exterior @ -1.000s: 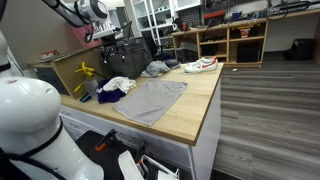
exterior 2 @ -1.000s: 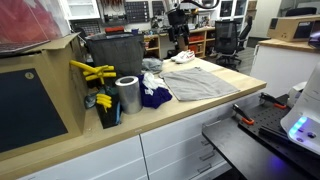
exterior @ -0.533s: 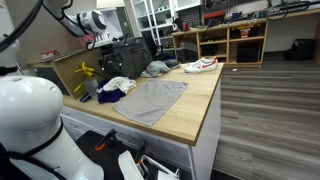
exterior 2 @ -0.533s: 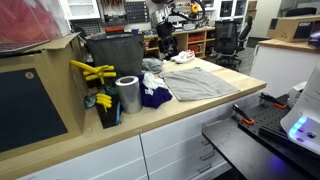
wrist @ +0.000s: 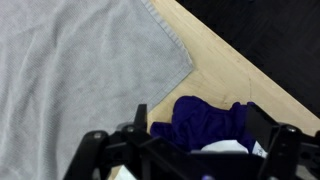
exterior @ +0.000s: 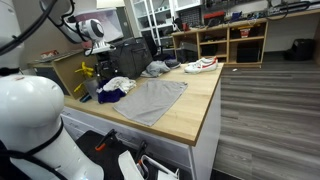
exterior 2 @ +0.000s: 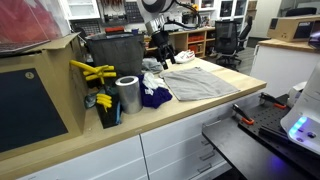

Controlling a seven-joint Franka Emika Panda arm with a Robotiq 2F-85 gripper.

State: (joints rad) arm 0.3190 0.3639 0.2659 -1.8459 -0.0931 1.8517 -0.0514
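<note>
One wooden countertop (exterior: 200, 102), grey cloth (exterior: 150, 100), workshop shelves (exterior: 236, 42) behind

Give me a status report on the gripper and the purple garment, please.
Gripper open, empty, hovering above the counter. Purple garment right beneath it, crumpled beside the flat grey cloth. Nothing in between.

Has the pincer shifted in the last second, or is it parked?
Yes. In an exterior view the pincer has swung away from the white shoe toward the black bin, and sits slightly lower over the clothes pile.
</note>
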